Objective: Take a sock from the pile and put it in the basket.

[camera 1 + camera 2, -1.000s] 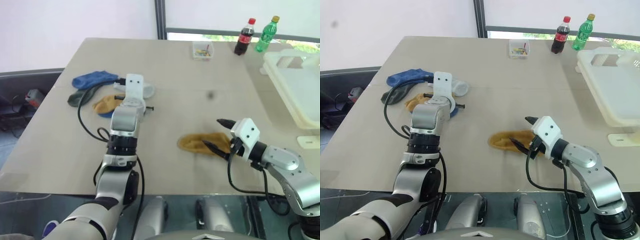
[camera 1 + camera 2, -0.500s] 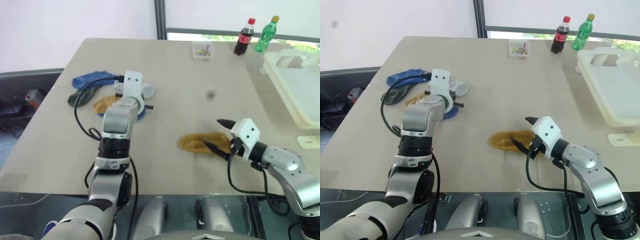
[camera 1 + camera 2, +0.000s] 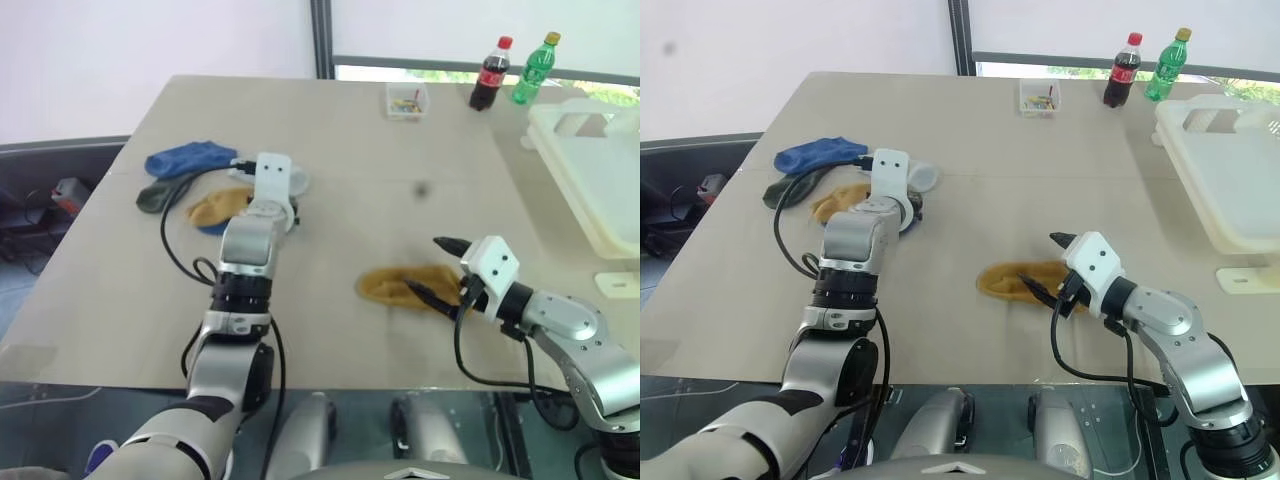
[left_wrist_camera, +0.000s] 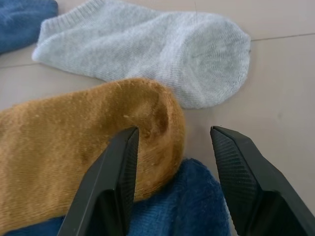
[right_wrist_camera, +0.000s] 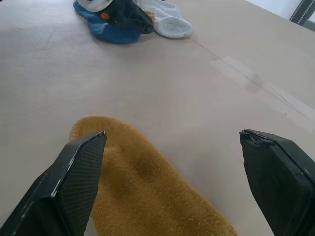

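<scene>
The left gripper (image 4: pixel 172 147) is held apart over the pile's mustard sock (image 4: pixel 74 147); the right gripper (image 5: pixel 172 147) is spread wide above a lone sock (image 5: pixel 147 196).

You are looking at a beige table (image 3: pixel 400 230) carrying the pile (image 3: pixel 205 190) of socks at its left, a lone mustard sock (image 3: pixel 405 285) near the front, a small clear box (image 3: pixel 406 99) and two bottles (image 3: pixel 510 70) at the back, and the off-white basket (image 3: pixel 590 160) along its right edge.
</scene>
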{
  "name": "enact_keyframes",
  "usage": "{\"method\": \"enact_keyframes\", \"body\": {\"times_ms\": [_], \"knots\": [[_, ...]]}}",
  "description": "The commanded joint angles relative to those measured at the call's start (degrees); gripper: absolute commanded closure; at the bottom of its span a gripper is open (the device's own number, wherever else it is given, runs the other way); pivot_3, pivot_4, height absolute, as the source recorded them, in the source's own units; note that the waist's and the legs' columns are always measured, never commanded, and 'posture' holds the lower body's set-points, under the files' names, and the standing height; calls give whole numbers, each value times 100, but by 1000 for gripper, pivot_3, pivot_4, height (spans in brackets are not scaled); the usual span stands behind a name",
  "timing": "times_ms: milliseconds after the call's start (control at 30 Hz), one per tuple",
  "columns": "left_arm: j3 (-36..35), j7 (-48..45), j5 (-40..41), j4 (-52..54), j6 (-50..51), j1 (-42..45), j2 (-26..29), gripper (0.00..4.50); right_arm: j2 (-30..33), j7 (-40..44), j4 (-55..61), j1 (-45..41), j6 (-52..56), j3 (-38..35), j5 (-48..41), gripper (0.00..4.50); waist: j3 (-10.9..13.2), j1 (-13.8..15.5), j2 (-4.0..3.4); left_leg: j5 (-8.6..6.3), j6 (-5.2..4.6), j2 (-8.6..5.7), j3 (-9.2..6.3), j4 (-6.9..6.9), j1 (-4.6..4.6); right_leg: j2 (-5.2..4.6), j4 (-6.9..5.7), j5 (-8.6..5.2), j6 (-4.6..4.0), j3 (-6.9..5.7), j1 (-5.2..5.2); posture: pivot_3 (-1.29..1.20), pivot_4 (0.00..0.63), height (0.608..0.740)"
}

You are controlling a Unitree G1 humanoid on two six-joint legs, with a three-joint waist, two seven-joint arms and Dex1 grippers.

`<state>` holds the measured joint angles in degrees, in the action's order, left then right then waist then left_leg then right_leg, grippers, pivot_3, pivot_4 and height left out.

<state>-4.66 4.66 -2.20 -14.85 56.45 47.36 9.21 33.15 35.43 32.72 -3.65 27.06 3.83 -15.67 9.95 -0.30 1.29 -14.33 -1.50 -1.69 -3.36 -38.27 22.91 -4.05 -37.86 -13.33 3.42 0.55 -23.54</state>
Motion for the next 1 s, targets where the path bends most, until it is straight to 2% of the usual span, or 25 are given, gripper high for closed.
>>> {"method": "enact_keyframes", "body": {"times_ms": [33, 67, 133, 167, 400, 700, 867, 1000], "knots": [[-74, 122, -35, -91, -318, 205, -22, 3182, 8, -46, 182, 10, -111, -118, 18, 0, 0, -1, 0, 0, 0, 0, 0, 0, 0, 0, 0, 0, 0, 0, 0, 0, 150, 740], [-67, 117, -34, -93, -341, 206, -17, 3334, 11, -49, 195, 24, -108, -123, 18, 0, 0, -3, 0, 0, 0, 0, 0, 0, 0, 0, 0, 0, 0, 1, 0, 0, 150, 740], [-64, 95, -18, -59, -369, 190, -11, 4293, 15, -56, 212, 44, -102, -129, 17, 0, 0, -3, 0, 0, 0, 0, 0, 0, 0, 0, 0, 0, 0, 1, 0, 0, 150, 740], [-64, 86, -13, -43, -374, 182, -8, 4442, 17, -58, 214, 49, -101, -129, 17, 0, 0, -2, 0, 0, 0, 0, 0, 0, 0, 0, 0, 0, 0, 1, 0, 0, 150, 740], [38, -154, 32, 339, -101, 82, 112, 4442, 29, -65, 226, 69, -106, -100, 22, 0, 0, -8, 0, 0, 0, 0, 0, 0, 0, 0, 0, 0, 0, 1, 0, 0, 150, 740], [497, -1033, 245, 1559, 843, -71, 606, 4442, 39, -61, 216, 71, -113, -111, 4, 0, 0, -27, 0, 2, 4, 2, 1, 0, 0, 0, -1, 0, 0, 2, 0, 0, 150, 740], [846, -1144, 145, 1483, 611, -132, 580, 4442, 10, -71, 186, 18, -114, -64, 17, 0, 0, -9, 0, 3, 5, 2, 0, 0, -1, 0, -1, 0, 0, 1, 1, 0, 150, 740], [725, -811, -108, 1195, 358, -100, 730, 4442, 25, -79, 224, 45, -96, -107, 3, 0, 0, -30, 0, 1, 2, 3, 0, 0, 0, 0, 0, 0, 0, 2, 0, 0, 150, 740]]}}
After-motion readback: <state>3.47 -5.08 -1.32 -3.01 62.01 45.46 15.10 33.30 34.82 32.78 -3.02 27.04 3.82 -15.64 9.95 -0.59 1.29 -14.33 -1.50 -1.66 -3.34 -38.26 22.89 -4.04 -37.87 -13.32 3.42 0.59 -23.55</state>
